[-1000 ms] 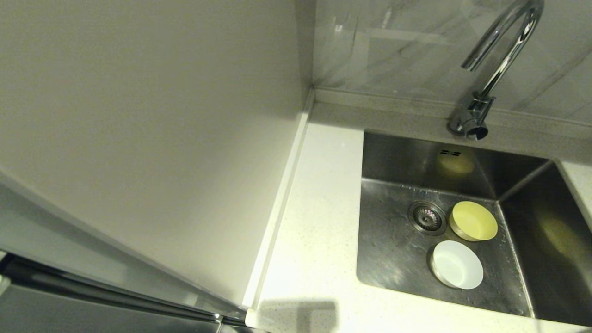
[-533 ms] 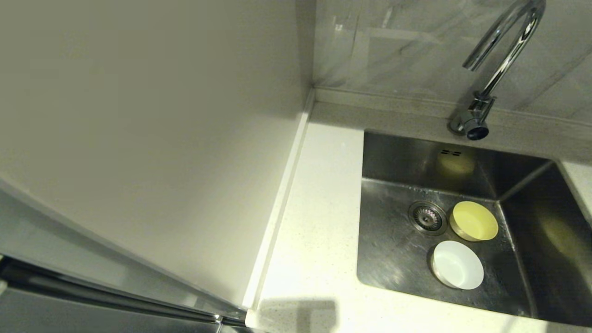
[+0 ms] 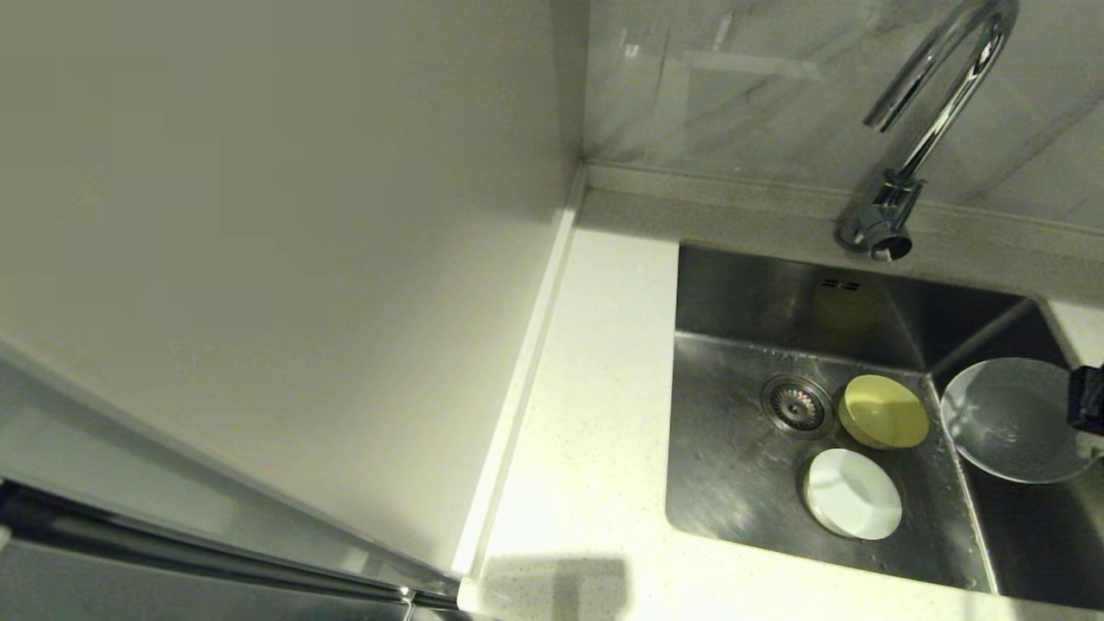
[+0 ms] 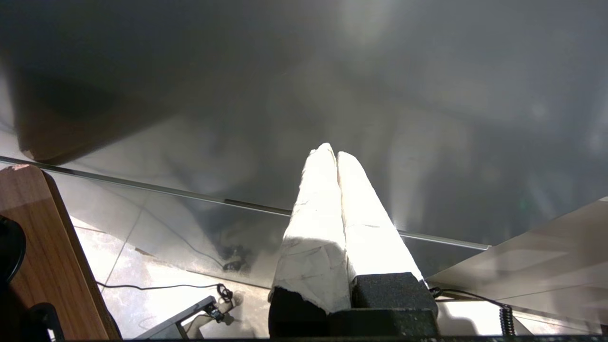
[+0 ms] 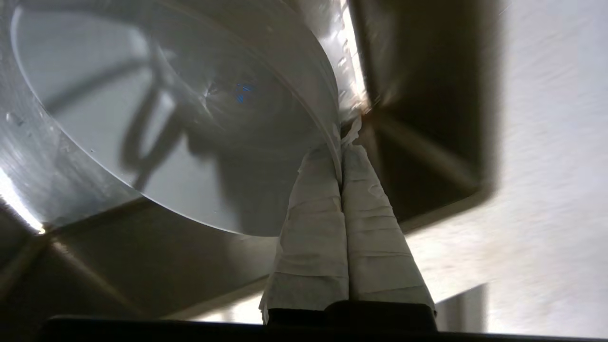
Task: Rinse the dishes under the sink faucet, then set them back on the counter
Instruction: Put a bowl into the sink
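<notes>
A yellow bowl (image 3: pixel 884 412) and a white bowl (image 3: pixel 853 493) lie on the floor of the steel sink (image 3: pixel 733 466), just right of the round drain (image 3: pixel 796 404). The grey-blue bowl (image 3: pixel 1011 420) hangs over the sink's right side, its rim pinched by my right gripper (image 5: pixel 340 148), which is shut on it; in the right wrist view the grey-blue bowl (image 5: pixel 156 109) shows its hollow side. Only a dark bit of that gripper (image 3: pixel 1087 398) shows in the head view. The chrome faucet (image 3: pixel 927 121) stands behind the sink. My left gripper (image 4: pixel 332 153) is shut and empty, down beside the cabinet.
The speckled white counter (image 3: pixel 595 405) runs left of the sink and along its front. A plain pale side panel (image 3: pixel 276 259) rises on the left, and a tiled wall (image 3: pixel 759 86) stands behind the faucet.
The grey-blue bowl, held by my right gripper, has come into view from the right over the sink. The yellow and white bowls have not moved.
</notes>
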### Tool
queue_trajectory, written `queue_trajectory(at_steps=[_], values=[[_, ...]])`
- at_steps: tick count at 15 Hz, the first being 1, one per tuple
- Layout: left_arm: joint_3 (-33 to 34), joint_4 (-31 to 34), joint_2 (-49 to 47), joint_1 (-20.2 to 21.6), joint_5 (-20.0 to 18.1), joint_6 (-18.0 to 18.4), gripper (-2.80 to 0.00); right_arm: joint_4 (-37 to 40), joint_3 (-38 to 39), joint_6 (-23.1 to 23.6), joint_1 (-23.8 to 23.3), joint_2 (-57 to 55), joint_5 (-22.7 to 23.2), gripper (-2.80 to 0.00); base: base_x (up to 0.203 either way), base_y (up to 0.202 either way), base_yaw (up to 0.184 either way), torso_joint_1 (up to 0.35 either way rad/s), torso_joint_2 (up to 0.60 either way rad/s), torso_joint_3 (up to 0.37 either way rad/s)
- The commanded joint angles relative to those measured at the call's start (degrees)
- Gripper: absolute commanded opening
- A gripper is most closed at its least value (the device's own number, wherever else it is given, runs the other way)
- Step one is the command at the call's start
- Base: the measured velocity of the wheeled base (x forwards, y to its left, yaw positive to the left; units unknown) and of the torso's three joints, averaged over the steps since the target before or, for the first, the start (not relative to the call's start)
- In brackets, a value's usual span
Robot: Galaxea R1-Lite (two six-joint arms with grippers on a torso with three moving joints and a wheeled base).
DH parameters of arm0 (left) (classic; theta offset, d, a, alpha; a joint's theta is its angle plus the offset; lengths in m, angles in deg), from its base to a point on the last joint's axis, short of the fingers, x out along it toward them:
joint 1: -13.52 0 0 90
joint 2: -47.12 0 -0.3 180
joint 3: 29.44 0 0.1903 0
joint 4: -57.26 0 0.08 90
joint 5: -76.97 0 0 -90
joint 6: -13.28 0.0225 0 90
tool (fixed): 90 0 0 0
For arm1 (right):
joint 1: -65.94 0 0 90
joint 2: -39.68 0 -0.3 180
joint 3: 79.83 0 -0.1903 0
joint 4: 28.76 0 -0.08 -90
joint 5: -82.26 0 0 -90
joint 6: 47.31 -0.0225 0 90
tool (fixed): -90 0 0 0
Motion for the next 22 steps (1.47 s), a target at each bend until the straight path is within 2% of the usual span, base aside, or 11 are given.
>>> queue_trajectory(at_steps=[1,10,14,20,22], values=[[0.2,0.0,0.0,0.0,0.0,0.0,-2.8,0.3,1.0,-0.7,3.4,-4.0,-0.2,-2.8,0.0,0.0,0.0,0.0,0.0,0.0],[0.2,0.0,0.0,0.0,0.0,0.0,-2.8,0.1,-1.4,-3.2,19.1,-16.7,-0.2,-2.8,0.0,0.0,0.0,0.0,0.0,0.0],[0.2,0.0,0.0,0.0,0.0,0.0,-2.8,-3.2,-2.4,-5.0,22.4,-22.1,-0.2,-2.8,0.0,0.0,0.0,0.0,0.0,0.0],[0.2,0.0,0.0,0.0,0.0,0.0,-2.8,-3.6,-14.3,-10.9,28.3,-30.3,-0.4,-2.8,0.0,0.0,0.0,0.0,0.0,0.0],[0.2,0.0,0.0,-0.1,0.0,0.0,-2.8,-3.6,-16.7,-13.0,29.1,-33.2,-1.9,-2.8,0.0,0.0,0.0,0.0,0.0,0.0]])
